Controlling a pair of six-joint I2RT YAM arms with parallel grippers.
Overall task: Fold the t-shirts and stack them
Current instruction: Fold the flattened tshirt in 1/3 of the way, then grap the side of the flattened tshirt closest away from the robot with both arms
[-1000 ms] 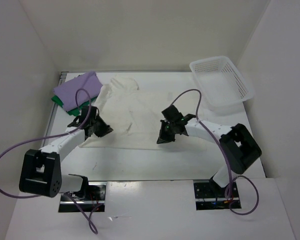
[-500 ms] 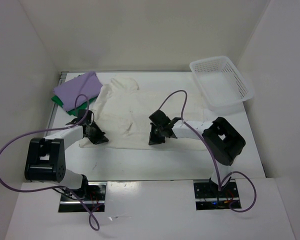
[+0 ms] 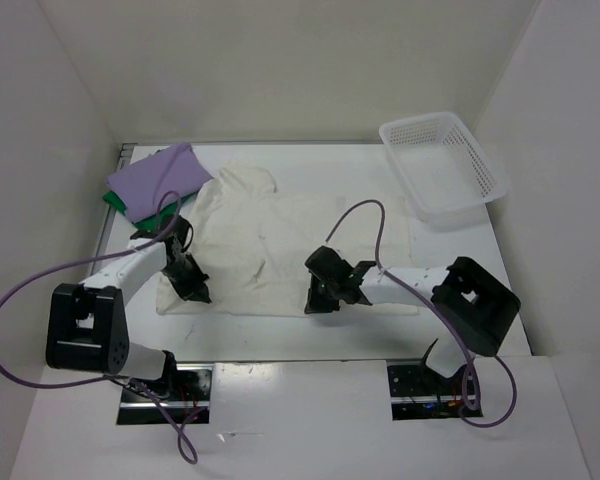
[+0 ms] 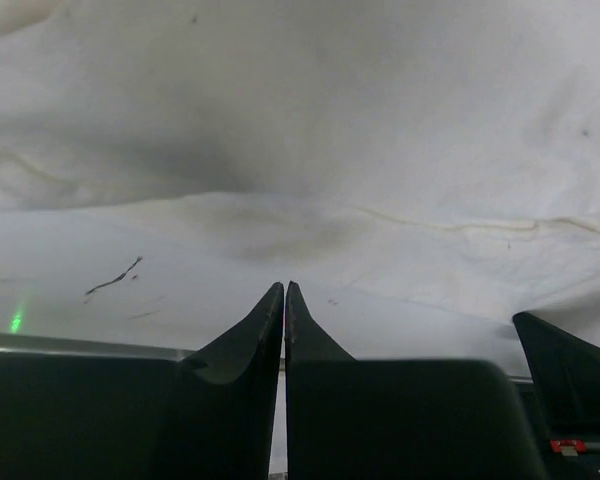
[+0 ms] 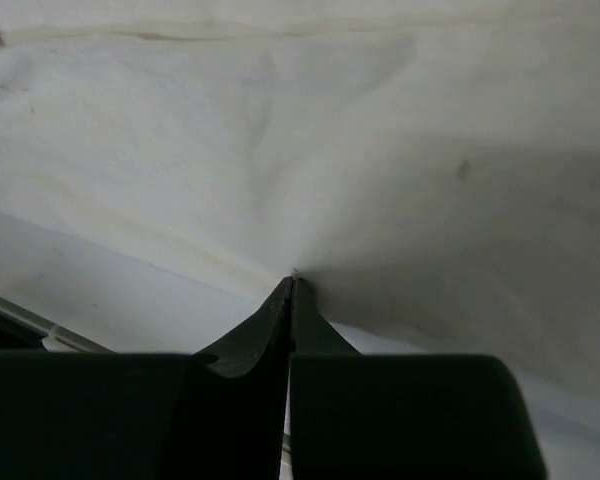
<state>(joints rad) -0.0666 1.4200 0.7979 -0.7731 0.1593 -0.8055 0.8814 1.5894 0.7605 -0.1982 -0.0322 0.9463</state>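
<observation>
Across the white table (image 3: 280, 335) from above, the cream off-white cloth t-shirt (image 3: 270, 235) lies spread flat, with the left gripper (image 3: 195, 292) and right gripper (image 3: 318, 303) at its near hem. Left wrist: fingers pressed together at the hem. Right wrist: fingers pinched together on the puckered hem.

Cream shirt (image 3: 270, 240) reads to me as soft matt cloth, creased. Left of it, lavender shirt (image 3: 158, 175) and green shirt (image 3: 113, 199) are matt cloth too. Bench (image 3: 280, 335) is smooth and scuffed, basket (image 3: 477, 150) plastic mesh, jaws matt black.
</observation>
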